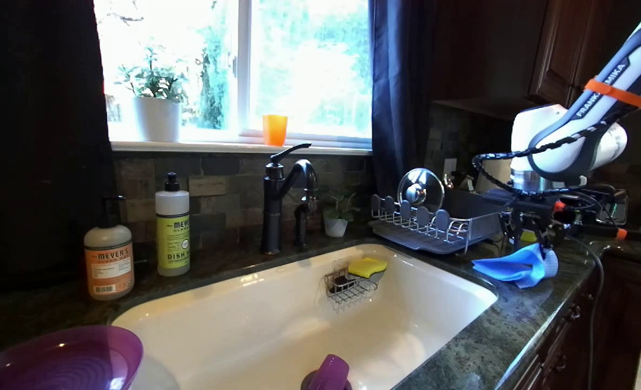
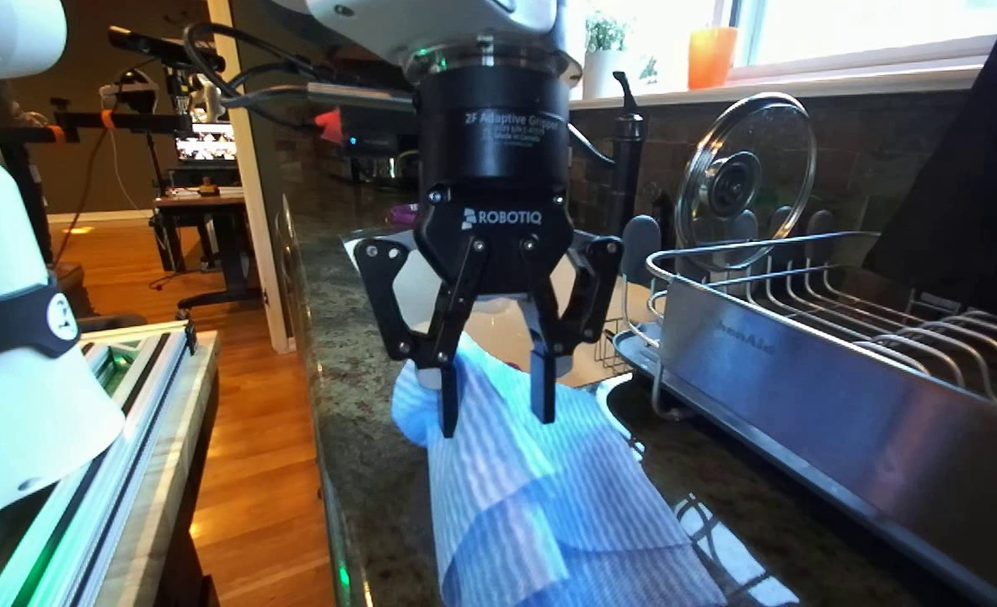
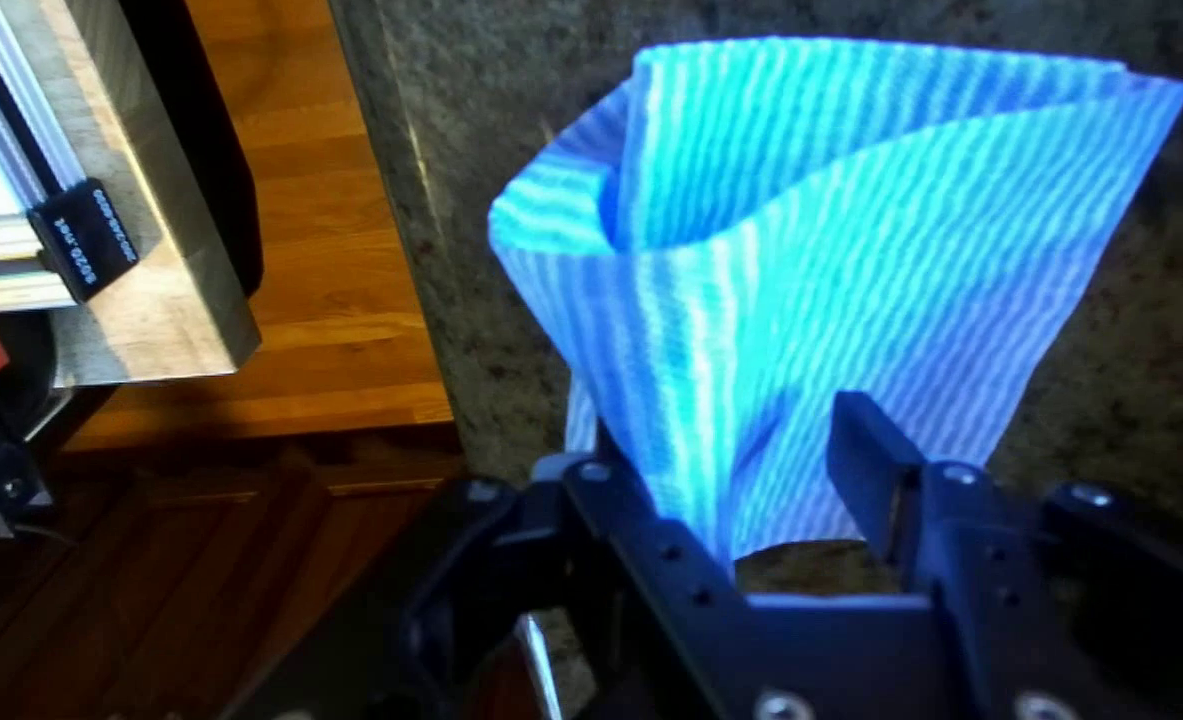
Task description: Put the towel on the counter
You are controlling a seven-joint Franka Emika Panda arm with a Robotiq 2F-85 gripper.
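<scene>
The blue striped towel (image 1: pixel 520 265) lies loosely folded on the dark stone counter (image 1: pixel 461 346), beside the sink and the dish rack. It also shows in an exterior view (image 2: pixel 565 514) and in the wrist view (image 3: pixel 851 260). My gripper (image 2: pixel 496 426) is low over the towel, pointing down, with its fingers apart. In the wrist view, a raised fold of towel stands between the fingers (image 3: pixel 741 450) against one finger and partly hides it. The other finger is apart from that fold. The gripper also shows in an exterior view (image 1: pixel 539 238).
A metal dish rack (image 2: pixel 801 371) with a glass lid (image 2: pixel 747 181) stands close beside the towel. The white sink (image 1: pixel 233 325) holds a purple cup (image 1: pixel 331 371) and a caddy with a yellow sponge (image 1: pixel 367 266). The counter's front edge (image 3: pixel 391 200) drops to the wooden floor.
</scene>
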